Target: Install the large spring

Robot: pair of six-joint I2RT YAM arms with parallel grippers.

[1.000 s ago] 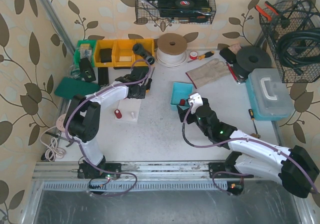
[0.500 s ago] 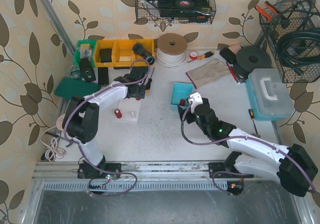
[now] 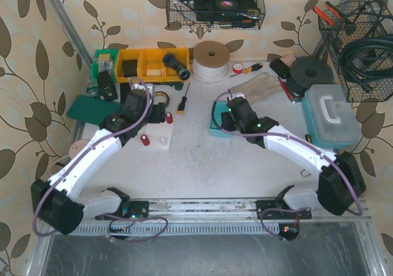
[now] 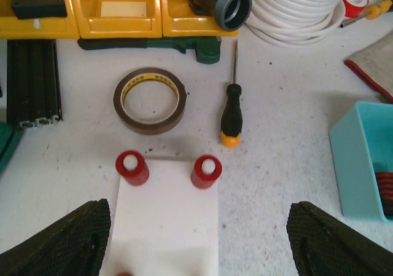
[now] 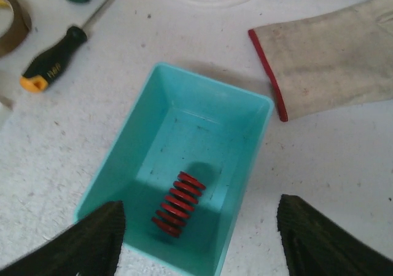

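**Right wrist view.** The right gripper (image 5: 202, 242) is open. Its two dark fingers (image 5: 86, 239) sit at the lower corners of the frame with nothing between them. The teal bin (image 5: 245, 162) fills the centre of the frame. The large spring (image 5: 179, 203), a red coil, lies on its side on the bin floor at lower centre, apart from both fingers. A canvas glove with red trim (image 5: 331, 55) lies at the upper right, near the bin but not touching it.

**Left wrist view.** The left gripper (image 4: 196, 242) is likewise spread wide and holds nothing. A white base plate (image 4: 166, 220) lies at lower centre, between the fingers. Two red posts (image 4: 132, 167) (image 4: 206, 171) stand upright at the plate's far corners. A roll of brown tape (image 4: 150, 99) lies flat just above the plate. A black-handled screwdriver (image 4: 231, 113) lies to the right of the tape. The bin's corner shows at the right edge.

**Top view.** The plate lies at centre left and the bin at centre, well apart on the table (image 3: 196, 165).
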